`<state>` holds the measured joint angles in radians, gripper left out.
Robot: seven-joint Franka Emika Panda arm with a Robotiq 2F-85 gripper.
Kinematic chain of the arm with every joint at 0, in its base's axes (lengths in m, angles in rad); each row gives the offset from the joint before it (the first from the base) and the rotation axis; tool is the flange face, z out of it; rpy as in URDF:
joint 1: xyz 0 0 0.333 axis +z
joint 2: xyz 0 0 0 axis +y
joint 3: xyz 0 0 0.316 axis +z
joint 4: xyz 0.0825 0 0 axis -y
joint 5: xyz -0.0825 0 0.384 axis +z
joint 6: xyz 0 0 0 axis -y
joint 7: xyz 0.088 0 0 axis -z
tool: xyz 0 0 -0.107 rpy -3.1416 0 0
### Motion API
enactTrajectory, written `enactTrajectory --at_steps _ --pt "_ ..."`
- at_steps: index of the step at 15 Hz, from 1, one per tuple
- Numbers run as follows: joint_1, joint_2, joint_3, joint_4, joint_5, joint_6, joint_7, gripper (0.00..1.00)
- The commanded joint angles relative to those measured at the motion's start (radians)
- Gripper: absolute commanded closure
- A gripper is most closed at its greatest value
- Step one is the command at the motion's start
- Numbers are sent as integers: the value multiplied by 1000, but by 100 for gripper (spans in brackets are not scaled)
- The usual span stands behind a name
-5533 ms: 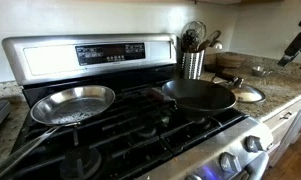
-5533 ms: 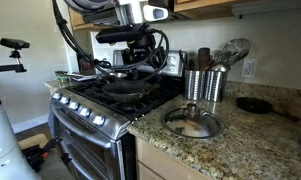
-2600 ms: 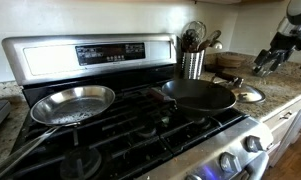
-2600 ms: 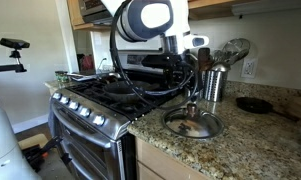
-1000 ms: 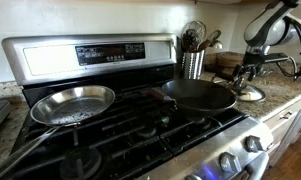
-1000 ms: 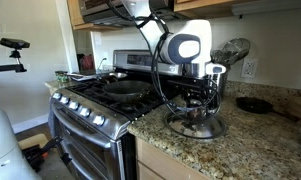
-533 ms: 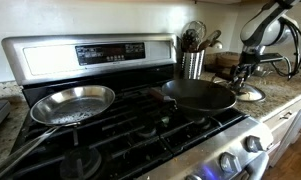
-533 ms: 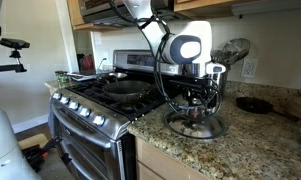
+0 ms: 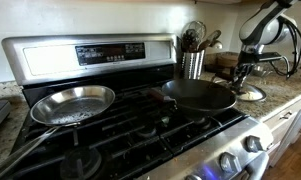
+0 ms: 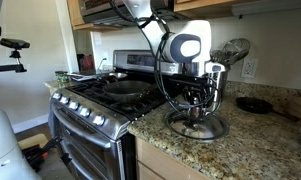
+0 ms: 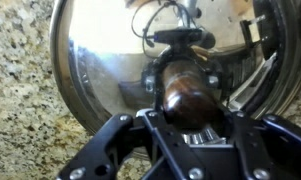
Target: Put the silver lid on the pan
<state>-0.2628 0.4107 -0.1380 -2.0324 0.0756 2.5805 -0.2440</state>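
Setting: a gas stove point(image 9: 140, 125) stands beside a speckled granite surface point(image 10: 275, 138); both exterior views show the stove on the left and the surface on the right.

Arm: the robot arm point(image 9: 264, 28) bends down over the surface at the right of the scene.

Pincer: the pincer point(image 10: 197, 108) hangs directly above the silver lid, low over it. In the wrist view the pincer point(image 11: 190, 128) is partly closed, its jaws closed on the knob point(image 11: 190, 92).

Silver lid: the silver lid point(image 10: 198, 126) lies flat on the surface, dome up, just right of the stove edge. In an exterior view the silver lid point(image 9: 249, 94) sits near the rim of the pan, apart from it. In the wrist view the silver lid point(image 11: 95, 70) fills most of the frame, granite showing at its left.

Pan: the pan point(image 9: 198, 95) rests on a right-hand burner, uncovered, also visible in the other exterior view point(image 10: 125, 88).

Silver frying pan: the silver frying pan point(image 9: 74, 103) sits on a left-hand burner, well apart from the pan.

Utensil holder: a metal utensil holder point(image 9: 193, 64) stands at the far edge, behind the pan.
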Motion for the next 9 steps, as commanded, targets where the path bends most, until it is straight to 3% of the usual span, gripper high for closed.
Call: enactTrajectory --at_steps 1,9 --pt "5 -7 -8 1 -34 -35 23 81" --pt "3 -52 -12 8 -32 -89 36 81"
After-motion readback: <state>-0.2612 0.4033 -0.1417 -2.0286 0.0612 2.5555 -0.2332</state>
